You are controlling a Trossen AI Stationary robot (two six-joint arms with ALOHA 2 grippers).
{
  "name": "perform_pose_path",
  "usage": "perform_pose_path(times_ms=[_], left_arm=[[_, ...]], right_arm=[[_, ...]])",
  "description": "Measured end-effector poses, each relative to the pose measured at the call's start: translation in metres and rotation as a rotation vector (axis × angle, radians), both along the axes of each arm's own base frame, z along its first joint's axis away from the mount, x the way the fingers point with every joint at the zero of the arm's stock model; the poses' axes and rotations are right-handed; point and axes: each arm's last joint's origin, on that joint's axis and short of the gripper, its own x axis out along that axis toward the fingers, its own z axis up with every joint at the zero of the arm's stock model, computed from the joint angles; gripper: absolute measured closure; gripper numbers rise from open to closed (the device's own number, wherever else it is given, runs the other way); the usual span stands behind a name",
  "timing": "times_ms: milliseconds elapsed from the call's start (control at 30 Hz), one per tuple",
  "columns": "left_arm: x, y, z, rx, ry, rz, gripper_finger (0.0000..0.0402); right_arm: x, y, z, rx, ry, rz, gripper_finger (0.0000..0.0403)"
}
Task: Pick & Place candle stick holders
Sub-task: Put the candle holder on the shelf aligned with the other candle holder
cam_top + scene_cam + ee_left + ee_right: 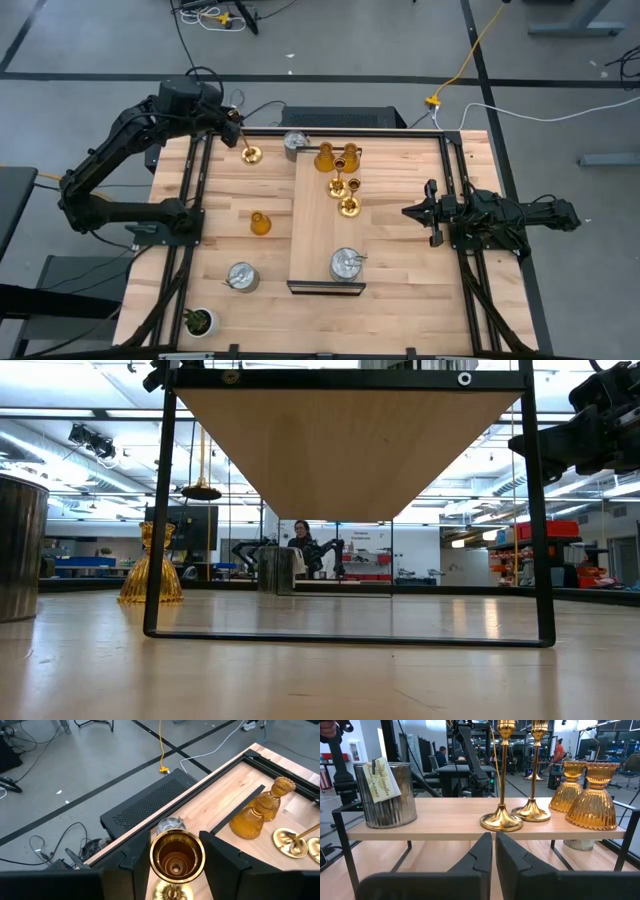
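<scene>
Nine candle stick holders are spread over the wooden surface (400,290) and the raised shelf (315,235) at its middle. One gold holder (176,857) sits between the jaws of the left gripper (238,128), clamped by its cup at the far left corner of the surface; in the low view its round base hangs above the surface. On the shelf stand two gold holders (502,780), two amber holders (592,795) and one silver holder (384,795) with a paper tag on its side. A second silver holder (296,145) stands just off the shelf's far edge, near the surface's far border. A third amber holder (260,223) stands alone on the surface left of the shelf, and a third silver holder (242,277) stands nearer the front, with a small green potted plant (199,321) at the front left corner. The right gripper (412,212) waits at the right side, clear of the shelf, jaws pressed together and empty. Bare wood lies between it and the shelf's right edge.
</scene>
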Motion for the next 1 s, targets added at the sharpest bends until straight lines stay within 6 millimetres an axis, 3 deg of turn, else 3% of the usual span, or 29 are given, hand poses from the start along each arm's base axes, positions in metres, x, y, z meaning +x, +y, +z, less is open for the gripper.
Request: perform_pose_path(times_ms=[1000], left_arm=[[0.0008,-0.0008,-0.0001,-0.017,-0.013,-0.031,0.0240]], right_arm=[[0.0000,0.0000,0.0000,0.000,0.000,0.000,0.0376]])
